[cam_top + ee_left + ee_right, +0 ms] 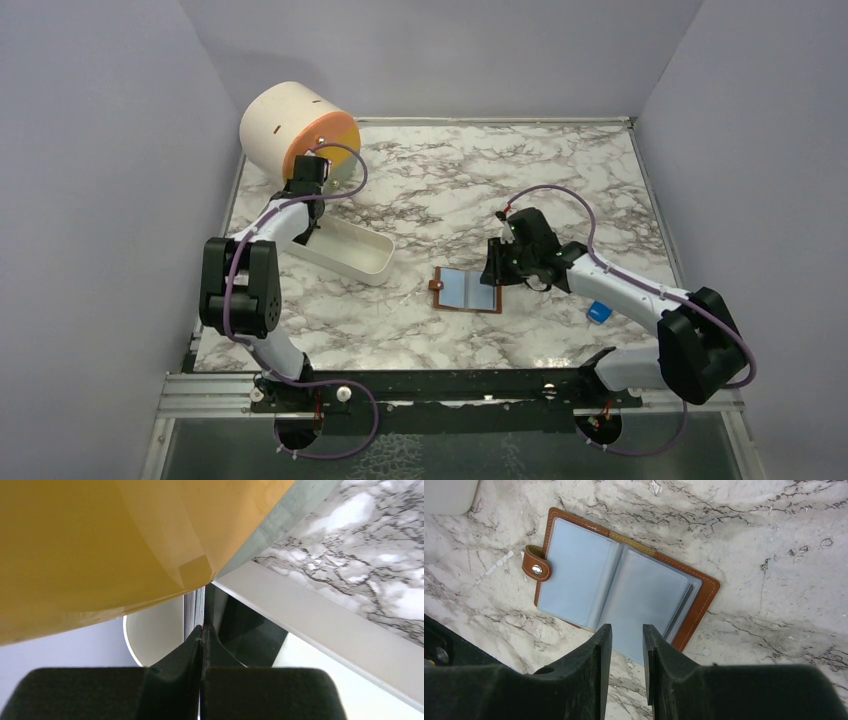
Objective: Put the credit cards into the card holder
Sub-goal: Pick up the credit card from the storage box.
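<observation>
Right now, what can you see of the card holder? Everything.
The card holder is a brown, leather-looking bifold with pale stitching. It lies open and flat near the middle of the marble table. Inside are pale blue, translucent plastic sleeves, slightly fanned on one side. A brown snap tab with a metal stud folds over one edge. The right pincer hangs over its edge, slightly open; contact can't be told.

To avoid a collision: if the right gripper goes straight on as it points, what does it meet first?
Probably the open card holder, its pale blue pocket just ahead of the right gripper.
</observation>
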Controlling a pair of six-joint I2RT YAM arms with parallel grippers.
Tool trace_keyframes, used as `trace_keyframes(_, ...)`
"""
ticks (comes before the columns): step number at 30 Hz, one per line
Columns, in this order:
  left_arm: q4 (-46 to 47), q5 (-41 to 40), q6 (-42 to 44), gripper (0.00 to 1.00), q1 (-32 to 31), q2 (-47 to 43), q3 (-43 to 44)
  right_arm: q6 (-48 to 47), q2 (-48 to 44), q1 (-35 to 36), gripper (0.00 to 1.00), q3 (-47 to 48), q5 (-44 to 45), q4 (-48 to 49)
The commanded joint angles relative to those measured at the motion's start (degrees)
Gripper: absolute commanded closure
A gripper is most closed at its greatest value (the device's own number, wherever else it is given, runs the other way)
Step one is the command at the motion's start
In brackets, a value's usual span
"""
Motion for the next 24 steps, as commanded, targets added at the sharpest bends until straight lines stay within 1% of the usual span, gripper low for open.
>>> trace_keyframes(1,-3.01,6.23,-5.11,1.00,0.00,-4.02,1.79,0.40,0.75,0.23,0.71,-0.02,-0.81,2.29)
trace_keyframes(3,-4.13,8.72,-6.64,1.00,-0.49,-5.61,1.56,0.41,0.94,0.25,0.71,-0.04,-1.02,2.42)
trace_keyframes(6,-5.60,9.96,-8.16,1.00,-1.33,-8.18,1.15,0.48,0.88,0.27,0.71,-0.06,-1.24,2.51)
trace_keyframes(9,-7.78,13.53,-10.28,1.00,-1.67,-10.70,1.40,0.57,0.60,0.27,0.71,-0.32,-1.34,2.69)
trace_keyframes(12,-9.79,18.52,-13.33,1.00,-2.07,-13.15,0.93,0.92,0.52,0.26,0.71,-0.32,-1.24,2.60)
trace_keyframes(18,-10.72,26.49,-20.36,1.00,-2.67,-16.92,-2.85,1.48,-0.16,0.27,0.71,0.01,-1.68,2.72)
trace_keyframes(24,-11.24,30.00,-23.85,1.00,-2.96,-18.91,-2.45,2.50,-0.78,0.27,0.71,0.63,-2.74,2.78)
